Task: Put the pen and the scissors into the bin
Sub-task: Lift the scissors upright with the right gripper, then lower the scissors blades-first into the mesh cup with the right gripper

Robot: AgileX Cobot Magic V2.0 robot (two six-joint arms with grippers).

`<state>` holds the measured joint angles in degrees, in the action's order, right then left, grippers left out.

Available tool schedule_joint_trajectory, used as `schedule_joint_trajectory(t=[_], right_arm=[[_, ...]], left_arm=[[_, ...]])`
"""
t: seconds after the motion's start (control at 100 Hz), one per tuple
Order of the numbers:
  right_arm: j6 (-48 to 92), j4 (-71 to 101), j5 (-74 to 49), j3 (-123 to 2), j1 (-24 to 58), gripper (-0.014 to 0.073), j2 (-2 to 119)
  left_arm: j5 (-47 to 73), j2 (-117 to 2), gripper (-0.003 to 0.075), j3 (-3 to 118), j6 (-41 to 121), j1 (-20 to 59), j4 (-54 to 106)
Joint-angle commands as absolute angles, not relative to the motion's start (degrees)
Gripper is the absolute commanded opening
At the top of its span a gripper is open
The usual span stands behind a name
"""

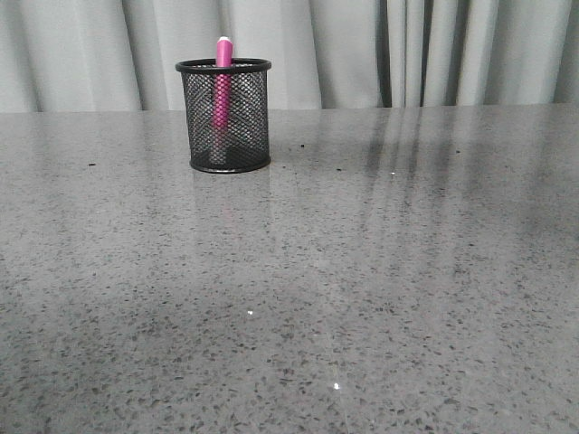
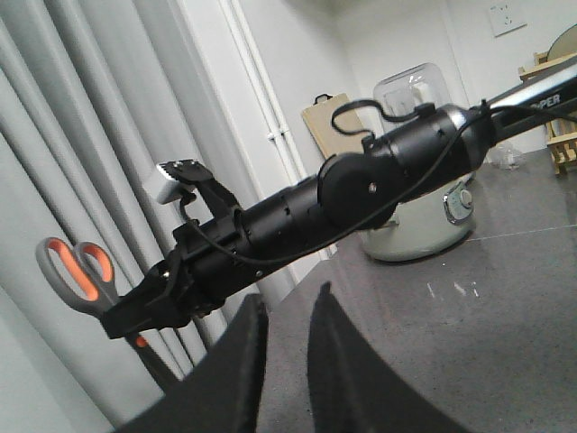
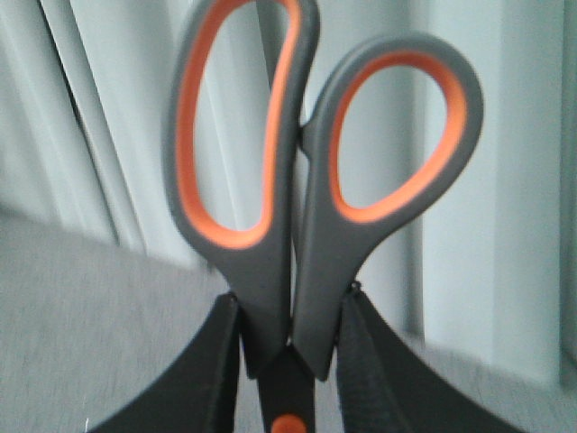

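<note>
The bin (image 1: 249, 117), a black mesh cup, stands at the back left of the grey table. The pink pen (image 1: 223, 54) stands upright inside it, its pink end above the rim. Neither gripper shows in the front view. My right gripper (image 3: 290, 316) is shut on the scissors (image 3: 311, 262) just below the grey, orange-lined handles and holds them loops up in the air. The left wrist view shows that arm with the scissors (image 2: 68, 271) in front of the curtain. My left gripper (image 2: 287, 302) is empty, its fingers a narrow gap apart above the table.
A grey curtain hangs behind the speckled table (image 1: 362, 271). In the left wrist view a pale green appliance with a glass dome (image 2: 424, 216) and a wooden board (image 2: 329, 117) stand beyond the table's end.
</note>
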<state>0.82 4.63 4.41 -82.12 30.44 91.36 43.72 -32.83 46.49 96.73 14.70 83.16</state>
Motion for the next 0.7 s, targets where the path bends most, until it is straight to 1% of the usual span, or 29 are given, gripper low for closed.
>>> schedule_joint_trajectory(t=[0.0,0.04,0.08,0.33,0.69], right_arm=[[1.32,4.82,22.21,-81.99,30.77,-0.0071,91.49],[0.83,4.82,25.77,-81.71,31.01,-0.0071,92.77],[-0.64,4.82,26.5,-81.71,31.48,-0.0071,93.84],[-1.81,4.82,25.32,-81.71,32.92,-0.0071,98.16],[-1.81,4.82,24.34,-81.71,32.97,-0.0071,104.66]], left_arm=[[42.98,-33.18,0.0096,47.86,94.65,15.25,86.77],[43.0,-33.18,0.0096,47.86,93.93,15.25,86.65],[43.47,-33.18,0.0096,47.86,93.67,15.25,86.55],[44.56,-33.18,0.0096,47.86,93.67,15.25,86.43],[44.45,-33.18,0.0096,47.86,93.67,15.25,86.43]])
